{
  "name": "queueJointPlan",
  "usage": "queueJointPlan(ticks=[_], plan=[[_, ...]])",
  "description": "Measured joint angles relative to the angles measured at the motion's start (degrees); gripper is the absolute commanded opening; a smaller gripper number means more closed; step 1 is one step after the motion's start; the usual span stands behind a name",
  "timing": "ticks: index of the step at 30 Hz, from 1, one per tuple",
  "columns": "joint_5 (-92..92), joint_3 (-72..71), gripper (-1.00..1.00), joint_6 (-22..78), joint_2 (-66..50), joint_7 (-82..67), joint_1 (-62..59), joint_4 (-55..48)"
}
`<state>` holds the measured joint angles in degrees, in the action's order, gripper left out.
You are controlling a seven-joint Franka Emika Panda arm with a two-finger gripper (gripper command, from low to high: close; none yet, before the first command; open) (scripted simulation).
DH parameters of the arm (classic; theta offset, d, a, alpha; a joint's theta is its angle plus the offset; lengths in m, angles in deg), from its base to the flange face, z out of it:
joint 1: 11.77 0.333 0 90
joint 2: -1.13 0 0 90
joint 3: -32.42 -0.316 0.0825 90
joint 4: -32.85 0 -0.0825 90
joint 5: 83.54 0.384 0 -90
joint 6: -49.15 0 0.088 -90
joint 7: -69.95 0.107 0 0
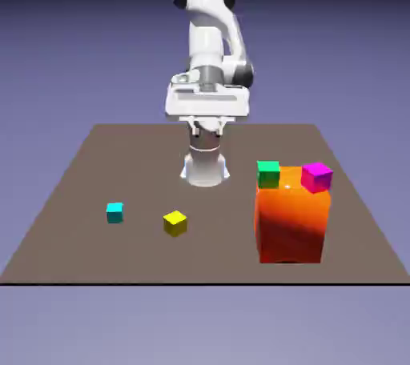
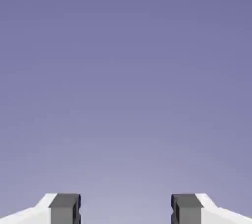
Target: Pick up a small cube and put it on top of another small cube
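The small yellow cube (image 1: pixel 174 222) lies on the brown table, toward the front and a little to the exterior view's left of the middle. The small green cube (image 1: pixel 268 174) shows at the top left corner of the big orange block (image 1: pixel 292 223); I cannot tell whether it rests on the block or stands just behind it. My gripper (image 1: pixel 207 126) hangs high near the robot's base, far behind both cubes. In the hand view my gripper (image 2: pixel 125 209) is open, its grey fingertips (image 2: pixel 64 208) wide apart with only the backdrop between them.
A small magenta cube (image 1: pixel 316 177) sits at the orange block's top right corner. A small cyan cube (image 1: pixel 114 212) lies on the table (image 1: pixel 96 163) to the left of the yellow one. The robot's white base (image 1: pixel 205 167) stands behind the cubes.
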<state>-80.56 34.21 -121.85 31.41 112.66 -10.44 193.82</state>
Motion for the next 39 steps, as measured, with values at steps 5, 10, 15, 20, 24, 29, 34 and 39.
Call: queueJointPlan(ticks=[5,10,15,20,24,29,34,39], plan=[[12.4,3.7,0.0,7.1,-4.3,-2.9,2.7,-5.2],[24.9,10.7,0.0,18.9,-13.4,-2.3,5.4,-6.1],[37.4,18.0,0.0,31.2,-23.1,-1.4,8.1,-6.4],[49.8,25.4,0.0,43.5,-32.8,-0.5,10.5,-6.7],[59.8,31.2,0.0,53.4,-40.6,0.3,12.9,-7.0],[72.2,38.6,0.0,65.7,-50.3,1.2,15.6,-7.3],[84.7,45.9,0.0,78.1,-60.0,2.1,18.3,-7.7],[97.2,53.3,0.0,90.4,-69.7,3.0,21.0,-8.0]])
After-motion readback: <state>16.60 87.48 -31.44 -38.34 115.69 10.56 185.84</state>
